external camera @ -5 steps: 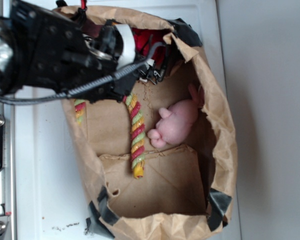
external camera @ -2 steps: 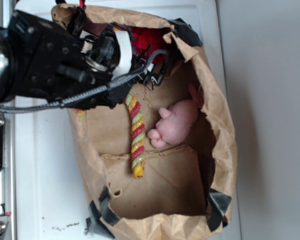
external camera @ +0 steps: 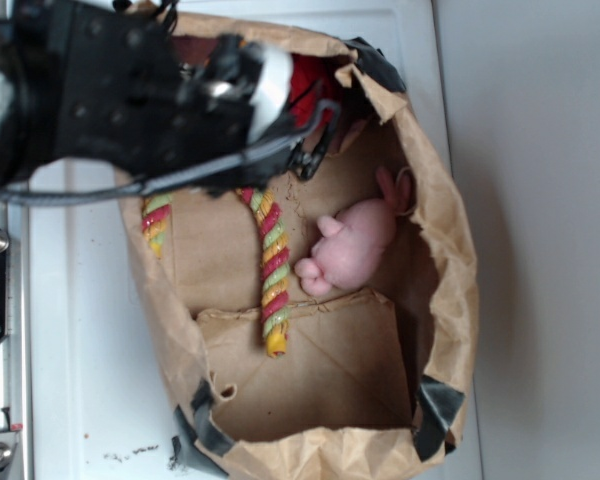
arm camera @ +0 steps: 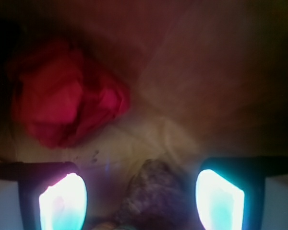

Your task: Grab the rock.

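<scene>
Item: black robot arm with claw (arm camera: 141, 199), reaching into the top corner of an open brown paper bag (external camera: 435, 250) that lies on a white desk (external camera: 90, 350)

Change: against the exterior pictures of a second ago and just before, the arm has shifted up and further over the bag's upper rim; more of the striped rope at the left edge is uncovered. Judgement: the claw has been carried onto its target corner, so the approach looks nearly done and the closing step is next

Claw state: spread wide; in the wrist view the two fingers (arm camera: 62, 203) glow at left and right of the frame with a clear gap between them, clamping nothing

Task thing: small rough brown-grey pitted rock (arm camera: 153, 194), on the bag floor in the gap between the fingers, low in the wrist view; not touched by either finger as far as the blur allows. Hidden under the arm in the exterior view

Bag contents:
- crumpled red fabric-like wad (arm camera: 62, 100), beyond the rock and to its left, near but apart from it
- twisted rope toy striped red, yellow and green (external camera: 272, 280), lying along the bag floor
- pink plush bunny (external camera: 352, 245), beside the right wall, well apart from the claw

Risk, as judged: the wad sits close enough to be caught if the claw drifts forward
</scene>
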`<state>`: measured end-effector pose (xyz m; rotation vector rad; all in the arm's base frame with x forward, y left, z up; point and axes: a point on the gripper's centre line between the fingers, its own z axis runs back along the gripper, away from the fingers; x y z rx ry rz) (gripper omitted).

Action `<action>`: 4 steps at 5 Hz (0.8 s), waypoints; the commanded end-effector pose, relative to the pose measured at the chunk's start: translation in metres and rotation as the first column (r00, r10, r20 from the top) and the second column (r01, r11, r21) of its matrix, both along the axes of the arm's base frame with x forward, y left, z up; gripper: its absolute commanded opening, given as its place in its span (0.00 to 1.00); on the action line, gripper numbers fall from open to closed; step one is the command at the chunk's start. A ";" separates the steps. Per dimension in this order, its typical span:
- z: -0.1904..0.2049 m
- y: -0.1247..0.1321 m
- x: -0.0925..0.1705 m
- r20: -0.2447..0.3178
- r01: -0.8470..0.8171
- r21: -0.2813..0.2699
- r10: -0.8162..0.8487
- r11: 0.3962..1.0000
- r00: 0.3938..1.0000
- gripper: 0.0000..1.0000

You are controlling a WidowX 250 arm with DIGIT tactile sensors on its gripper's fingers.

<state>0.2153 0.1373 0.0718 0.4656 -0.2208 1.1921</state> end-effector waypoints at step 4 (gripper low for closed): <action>-0.017 0.014 -0.008 0.015 -0.024 0.111 0.022 0.993 1.000 1.00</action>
